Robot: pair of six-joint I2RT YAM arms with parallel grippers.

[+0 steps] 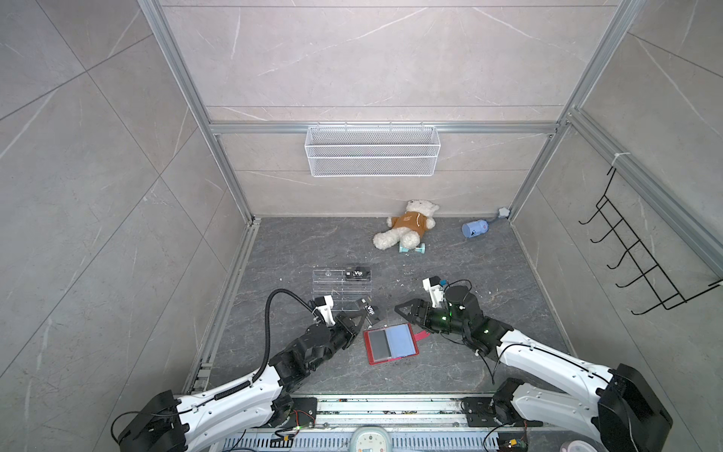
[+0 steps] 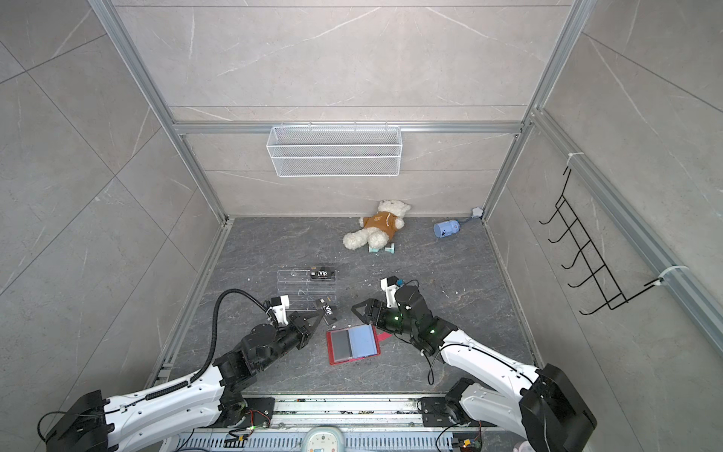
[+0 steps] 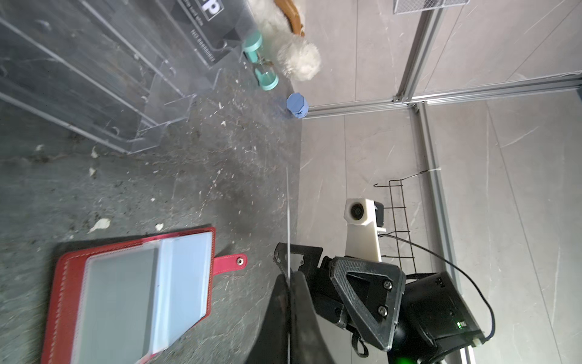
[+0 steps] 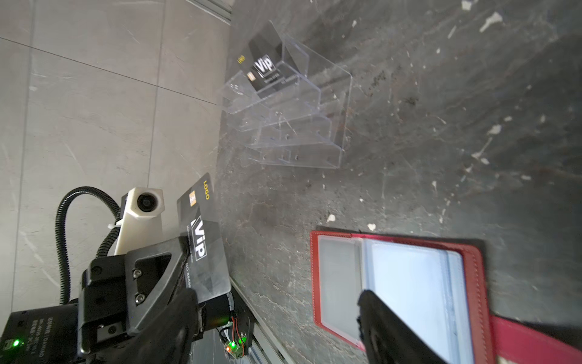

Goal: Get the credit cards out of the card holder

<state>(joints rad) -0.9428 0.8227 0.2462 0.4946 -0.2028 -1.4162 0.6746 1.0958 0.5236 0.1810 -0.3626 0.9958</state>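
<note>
The red wallet (image 1: 401, 341) lies open and flat on the dark floor, near the middle, between the two arms, with its snap tab (image 1: 421, 335) pointing right. Its left sleeve looks dark grey and its right sleeve pale blue; whether a card sits in either I cannot tell. The left gripper (image 1: 362, 319) is just left of the wallet's far left corner, and its fingers are pinched tight on a black Vip card (image 1: 369, 310), which stands clear of the wallet and of the floor. In the left wrist view this card shows edge-on between the fingers. The right gripper (image 1: 403, 316) hovers over the wallet's far right corner with its fingers spread wide and nothing between them. A clear rack (image 1: 341, 289) stands just beyond the left gripper, and a second card (image 1: 358, 274) leans in its farthest tier. Far back by the wall lie a teddy bear (image 1: 409, 225), a teal hourglass (image 1: 411, 247) and a blue bottle (image 1: 474, 228).
</note>
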